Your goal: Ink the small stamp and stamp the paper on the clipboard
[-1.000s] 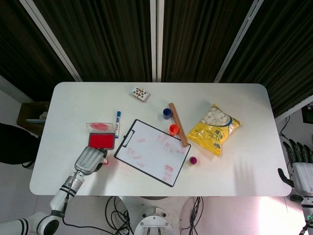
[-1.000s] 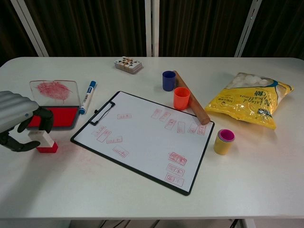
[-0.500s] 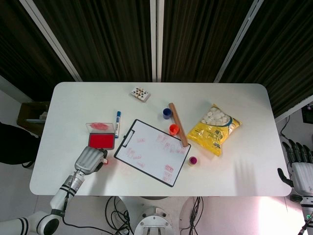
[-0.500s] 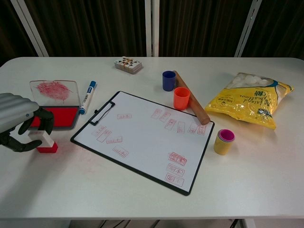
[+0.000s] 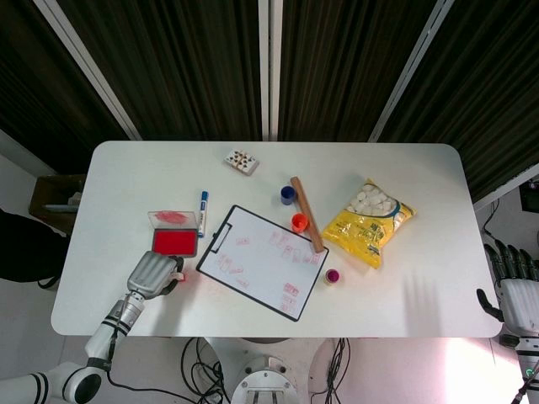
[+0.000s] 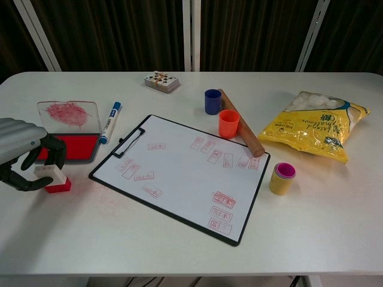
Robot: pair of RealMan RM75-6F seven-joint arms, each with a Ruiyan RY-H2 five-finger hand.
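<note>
A: Small stamp (image 6: 52, 178) — white handle, red base — down on the table (image 6: 335, 203) at the near left, just in front of the red ink pad (image 6: 70, 147), base resting on the tabletop.

B: Gripped by the left hand (image 6: 24, 156)? Looks so: dark fingers (image 6: 55, 152) curled round the white handle from above. Same grasp as a second ago, but handle shifted a touch left and tipped a little more.

A: Agreed. Barely any change otherwise. In the head view, left hand (image 5: 152, 273) sits in the same place as before, hiding most of the stamp.

B: Clipboard (image 6: 179, 173) unmoved, clip toward the left, paper (image 6: 185, 164) carrying several faint red marks. Well apart from the stamp.

A: Ink pad lid (image 6: 67, 113) lies open behind the pad, smeared red. Blue marker (image 6: 109, 122) just right of it.

B: Right hand (image 5: 515, 290) off the table's right edge, head view only. Fingers apart and extended, holding nothing. No visible shift there.

A: Further back and right: card deck (image 6: 161, 81), blue cup (image 6: 212, 101), orange cup (image 6: 228, 124), wooden stick (image 6: 242, 131) touching the clipboard corner, yellow bag (image 6: 314, 127), small yellow-and-pink cups (image 6: 282, 178). All where they were.
</note>
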